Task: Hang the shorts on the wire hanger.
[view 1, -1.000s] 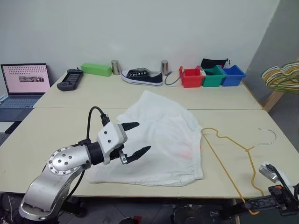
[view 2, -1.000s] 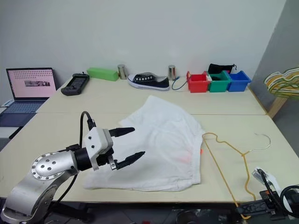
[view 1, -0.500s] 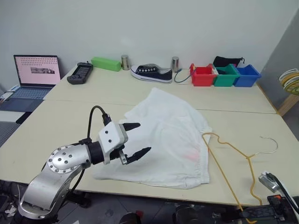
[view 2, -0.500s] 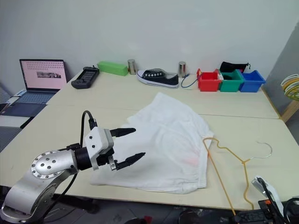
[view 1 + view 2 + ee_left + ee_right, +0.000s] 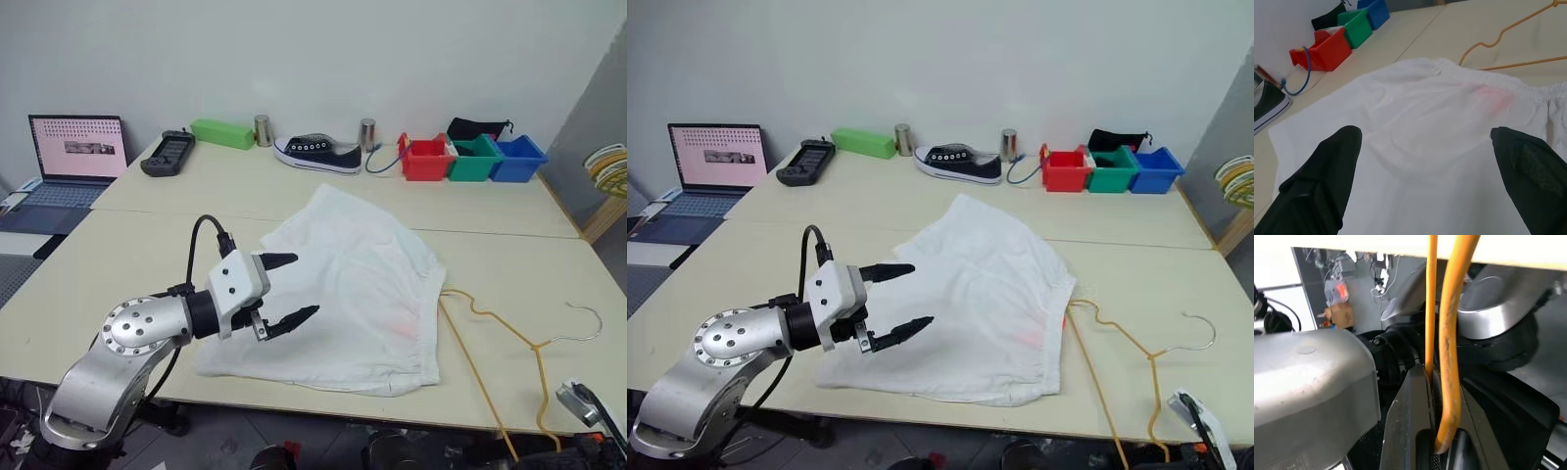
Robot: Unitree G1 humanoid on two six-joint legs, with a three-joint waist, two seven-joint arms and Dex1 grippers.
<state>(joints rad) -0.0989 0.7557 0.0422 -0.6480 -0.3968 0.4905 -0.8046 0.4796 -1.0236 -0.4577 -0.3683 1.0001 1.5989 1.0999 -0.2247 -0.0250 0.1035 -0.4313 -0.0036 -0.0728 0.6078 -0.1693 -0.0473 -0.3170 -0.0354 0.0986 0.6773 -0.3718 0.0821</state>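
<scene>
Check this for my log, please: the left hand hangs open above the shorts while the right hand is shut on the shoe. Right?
Not quite. The right hand is shut on the wire hanger, as the right wrist view shows. The left hand does hang open above the shorts.

Left arm: silver, jointed, entering from the near left and reaching forward and to the right, wrist roughly level, a black cable looping over its white wrist housing. Left gripper [image 5: 291,290]: two black fingers spread wide apart, one finger [image 5: 890,271] higher and farther, the other lower and nearer, tips pointing right and hovering above the near left part of the shorts [image 5: 358,284], apart from the fabric, nothing between them. Right arm: low at the near right edge, slightly above table level. Right gripper [image 5: 1436,431]: fingers closed tight, pinching the orange wire of the hanger [image 5: 1452,333], which rises from between them.
</scene>
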